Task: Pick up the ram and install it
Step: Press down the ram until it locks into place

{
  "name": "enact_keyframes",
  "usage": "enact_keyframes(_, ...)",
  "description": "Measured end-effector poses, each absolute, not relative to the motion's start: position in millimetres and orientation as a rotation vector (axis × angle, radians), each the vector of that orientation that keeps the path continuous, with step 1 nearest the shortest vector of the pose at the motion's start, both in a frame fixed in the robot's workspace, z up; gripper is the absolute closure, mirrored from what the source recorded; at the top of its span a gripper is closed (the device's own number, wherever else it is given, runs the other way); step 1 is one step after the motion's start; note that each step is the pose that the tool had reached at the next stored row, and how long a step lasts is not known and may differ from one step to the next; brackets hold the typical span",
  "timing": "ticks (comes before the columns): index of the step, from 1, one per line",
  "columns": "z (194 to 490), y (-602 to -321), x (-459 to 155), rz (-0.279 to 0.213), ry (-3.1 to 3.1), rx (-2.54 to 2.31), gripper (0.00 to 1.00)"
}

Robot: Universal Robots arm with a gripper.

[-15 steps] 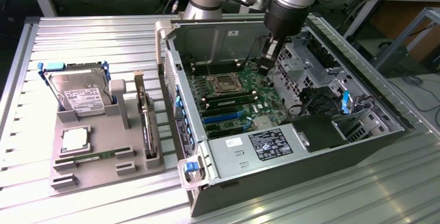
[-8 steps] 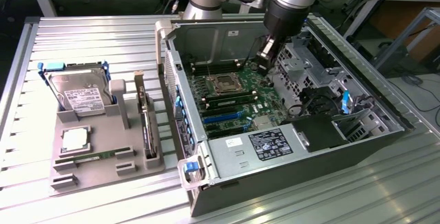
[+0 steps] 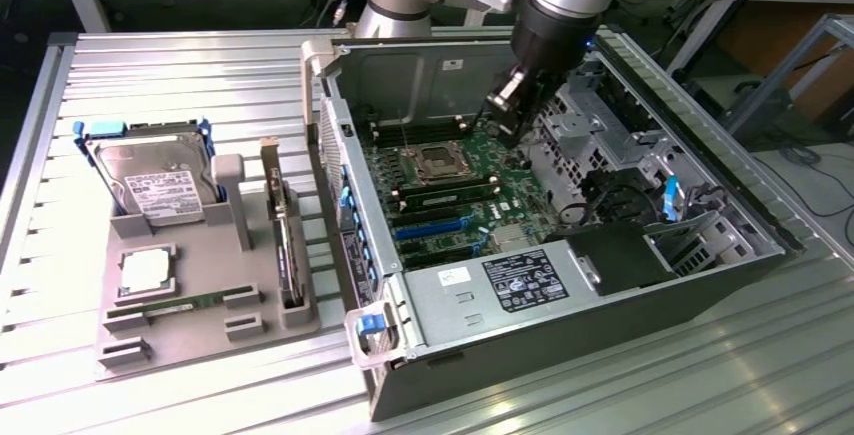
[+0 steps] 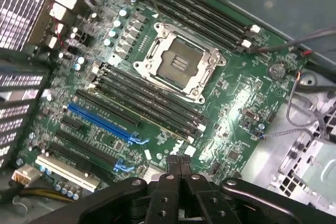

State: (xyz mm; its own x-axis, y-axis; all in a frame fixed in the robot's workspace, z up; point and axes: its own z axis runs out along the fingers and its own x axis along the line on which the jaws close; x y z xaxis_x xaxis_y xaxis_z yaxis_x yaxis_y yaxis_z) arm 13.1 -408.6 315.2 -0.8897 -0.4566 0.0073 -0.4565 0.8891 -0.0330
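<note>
Inside the open case, the gripper hangs above the motherboard, its fingers pressed together and holding nothing. One ram apparently sits seated in a slot beside the socket; another ram lies on the tray outside. Seating well means even downward pressure, stick aligned along its slot.

From the exterior view we're looking down at an angle, from well back, taking in the table and open computer case. On the wrist we're looking close down onto the motherboard; both views are sharing its CPU socket.
</note>
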Motion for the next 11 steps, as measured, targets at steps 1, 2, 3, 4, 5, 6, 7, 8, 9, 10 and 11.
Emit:
enact_keyframes(1,315.2,-408.6,13.1,-0.053,3.063,-0.697,0.9)
enact_keyframes(2,315.0,-408.6,13.1,-0.053,3.077,-0.632,0.9)
enact_keyframes(3,314.9,-408.6,13.1,-0.053,3.09,-0.573,0.9)
enact_keyframes(4,314.8,-408.6,13.1,-0.053,3.1,-0.52,0.9)
enact_keyframes(5,314.7,-408.6,13.1,-0.053,3.109,-0.462,0.9)
enact_keyframes(6,314.5,-408.6,13.1,-0.053,3.117,-0.411,0.9)
enact_keyframes(7,314.5,-408.6,13.1,-0.053,3.124,-0.361,0.9)
enact_keyframes(8,314.3,-408.6,13.0,-0.053,3.133,-0.276,0.9)
enact_keyframes(9,314.2,-408.6,13.1,-0.053,3.138,-0.226,0.9)
enact_keyframes(10,314.1,-408.6,13.0,-0.052,3.142,-0.17,0.9)
enact_keyframes(11,314.0,-408.6,13.1,-0.052,3.146,-0.105,0.9)
